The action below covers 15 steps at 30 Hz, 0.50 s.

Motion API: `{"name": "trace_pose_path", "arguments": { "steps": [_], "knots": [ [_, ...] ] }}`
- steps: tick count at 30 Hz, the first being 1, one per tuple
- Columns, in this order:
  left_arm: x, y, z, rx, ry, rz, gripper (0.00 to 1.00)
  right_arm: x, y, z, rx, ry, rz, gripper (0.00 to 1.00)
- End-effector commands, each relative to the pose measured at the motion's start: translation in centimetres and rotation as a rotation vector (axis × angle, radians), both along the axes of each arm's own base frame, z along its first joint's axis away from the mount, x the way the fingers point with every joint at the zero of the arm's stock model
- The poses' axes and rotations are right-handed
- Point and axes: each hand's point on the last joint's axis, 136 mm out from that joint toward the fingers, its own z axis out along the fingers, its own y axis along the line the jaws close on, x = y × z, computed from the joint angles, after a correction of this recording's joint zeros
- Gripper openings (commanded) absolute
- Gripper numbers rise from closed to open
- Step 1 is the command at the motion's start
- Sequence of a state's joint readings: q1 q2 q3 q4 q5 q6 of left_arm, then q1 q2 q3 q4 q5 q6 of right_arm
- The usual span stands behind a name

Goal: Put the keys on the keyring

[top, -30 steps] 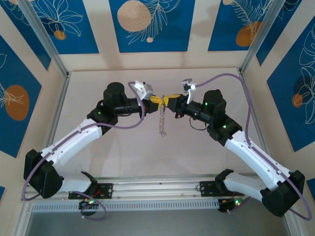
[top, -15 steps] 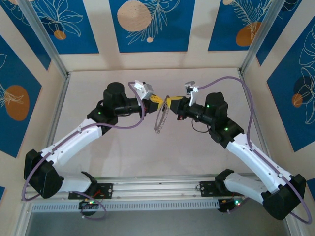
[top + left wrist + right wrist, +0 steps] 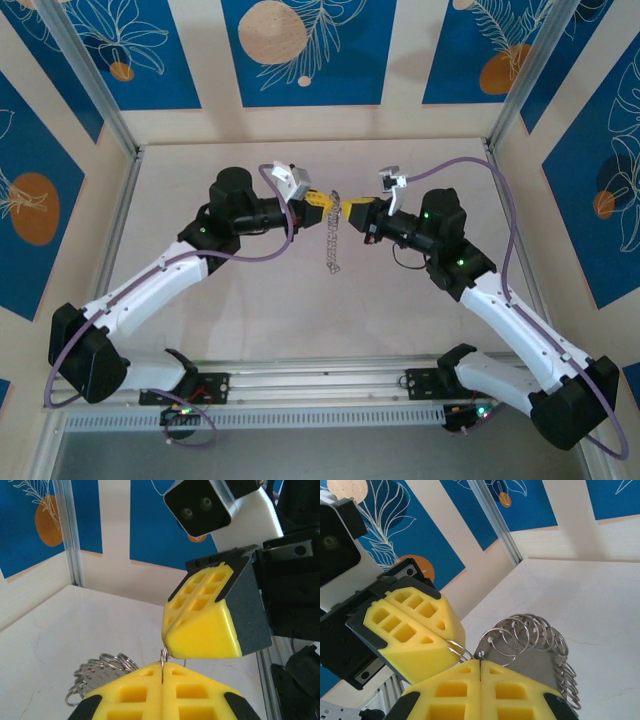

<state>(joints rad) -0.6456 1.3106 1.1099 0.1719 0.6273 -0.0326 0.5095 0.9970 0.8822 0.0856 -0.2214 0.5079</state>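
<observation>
nearest in the left wrist view, the left gripper (image 3: 162, 672) has its yellow pads pressed together, with a thin wire ring nipped upright in the seam. just beyond it, at 1 o'clock, the right gripper (image 3: 172, 639) noses down onto the same wire, its pads likewise pressed flat with no gap. from the right wrist camera the small ring sits exactly where the two tips meet, so the right gripper looks to pinch it too. how deep the wire runs into either seam is hidden.

that wire is the top end of the keyring (image 3: 332, 245). in the top view it hangs from the meeting tips toward 6 o'clock as a silvery row of rings. whether its lower end touches the table (image 3: 330, 320) cannot be told. the right wrist view shows many rings threaded along a flat grey strip (image 3: 532, 664). the keys are too small to pick out among them.

the bunch is probably light, hard and slick. each ring looks stiff and springy, yet they all hang loosely on the stiff strip, so a quick move would likely set it swinging. the best hold seems to be across the end ring's wire, near the pad tips, leaving the rest of that ring free. round wire may roll out of a flat pinch if twisted.

farthest, at 12 o'clock, stand the blue patterned wall panels (image 3: 300, 50).
</observation>
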Motion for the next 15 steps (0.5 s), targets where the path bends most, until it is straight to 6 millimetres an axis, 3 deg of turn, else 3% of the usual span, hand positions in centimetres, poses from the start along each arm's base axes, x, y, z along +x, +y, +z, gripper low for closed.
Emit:
{"name": "trace_pose_path", "arguments": {
  "steps": [1, 4, 9, 15],
  "knots": [
    [-0.7, -0.3, 3.4, -0.106, -0.071, -0.023, 0.0, 0.2, -0.3, -1.1, 0.03, 0.056, 0.016, 0.0],
    [-0.4, -0.5, 3.6, -0.137, -0.053, -0.02, 0.0, 0.1, -0.2, -1.2, 0.071, 0.08, 0.048, 0.0],
    [0.2, -0.7, 3.7, -0.191, -0.018, -0.009, 0.0, -0.1, -0.3, -1.8, 0.107, 0.142, 0.092, 0.34],
    [0.6, -1.0, 4.0, -0.234, 0.011, -0.017, 0.0, -0.5, -3.0, -0.9, 0.161, 0.131, 0.037, 0.46]
  ]
}}
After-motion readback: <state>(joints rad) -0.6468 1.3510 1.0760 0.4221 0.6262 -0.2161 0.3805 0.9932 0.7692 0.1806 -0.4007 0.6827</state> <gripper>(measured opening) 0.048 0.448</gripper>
